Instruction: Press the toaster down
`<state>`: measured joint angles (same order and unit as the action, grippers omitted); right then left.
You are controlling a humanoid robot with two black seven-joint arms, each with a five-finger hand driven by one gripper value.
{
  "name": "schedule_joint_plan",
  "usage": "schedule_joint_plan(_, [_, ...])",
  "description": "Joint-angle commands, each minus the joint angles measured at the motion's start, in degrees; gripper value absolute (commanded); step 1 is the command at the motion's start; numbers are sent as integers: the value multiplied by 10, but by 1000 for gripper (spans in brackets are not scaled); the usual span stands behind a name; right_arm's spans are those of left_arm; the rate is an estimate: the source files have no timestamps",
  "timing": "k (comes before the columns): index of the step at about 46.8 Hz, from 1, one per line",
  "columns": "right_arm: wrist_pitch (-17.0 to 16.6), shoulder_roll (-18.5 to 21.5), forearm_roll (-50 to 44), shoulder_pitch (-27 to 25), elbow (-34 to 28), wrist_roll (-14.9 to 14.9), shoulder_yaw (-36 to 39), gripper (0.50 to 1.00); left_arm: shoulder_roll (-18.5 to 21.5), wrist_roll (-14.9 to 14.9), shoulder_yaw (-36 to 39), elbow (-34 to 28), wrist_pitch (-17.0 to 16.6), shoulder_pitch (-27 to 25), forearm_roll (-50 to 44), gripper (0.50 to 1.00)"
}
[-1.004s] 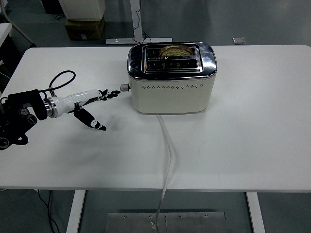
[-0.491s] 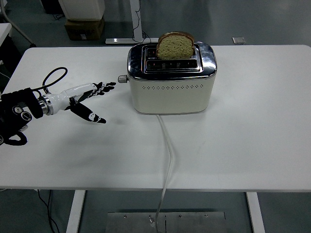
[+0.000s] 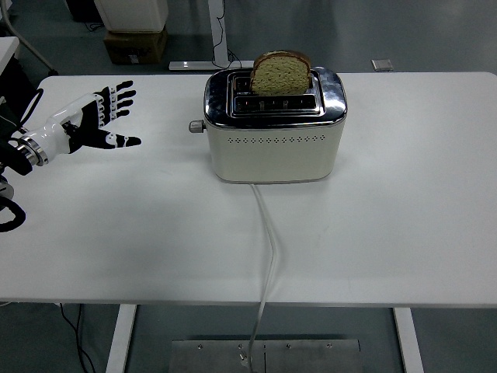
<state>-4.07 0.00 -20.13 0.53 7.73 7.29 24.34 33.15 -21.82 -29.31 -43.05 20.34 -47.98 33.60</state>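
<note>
1. Toaster (image 3: 275,136): cream body, chrome top, sits on the white table (image 3: 404,210), back-center, slightly right of middle.
2. Bread (image 3: 280,74) slice stands up out of the rear slot, upright, most of it above the chrome top.
3. Front slot looks dark; can't tell if anything is in it.
4. Lever (image 3: 196,126): small grey knob on the toaster's left end, high up, near the chrome edge.
5. Cord (image 3: 268,249): white, runs from the toaster's front base toward the near table edge and drops off it.
6. Left hand (image 3: 95,124): over the table's left-back part, well apart from the toaster and the lever. Fingers spread and empty, thumb sticking out to the right, back of the hand showing.
7. Left arm enters from the left edge, black with a white forearm section.
8. Floor behind the table: a cardboard box (image 3: 136,45) at top left.
</note>
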Motion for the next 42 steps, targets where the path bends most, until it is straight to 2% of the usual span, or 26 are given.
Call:
schedule_joint_plan(1, [0,0,0,0,0,0,0,1000,2,-1,-1,2,0,-9,-33,1000])
schedule_joint_plan(5, [0,0,0,0,0,0,0,1000,1,-1,-1,9,-5,-10,-76,1000])
schedule_joint_plan(12, [0,0,0,0,0,0,-1,1000,-4,-2,-1,29,-36,-9,-172,1000])
schedule_joint_plan(19, [0,0,0,0,0,0,0,1000,-9,-2,-2,48,-43,-4,-259,1000])
schedule_joint_plan(26, [0,0,0,0,0,0,0,1000,-39,-2,-3,80,-57,-4,-344,1000])
schedule_joint_plan(33, [0,0,0,0,0,0,-1,998,-67,-2,-5,98,-73,-4,-384,1000])
schedule_joint_plan(42, [-1,0,0,0,0,0,0,1000,-70,-2,-14,99,-84,-10,-409,1000])
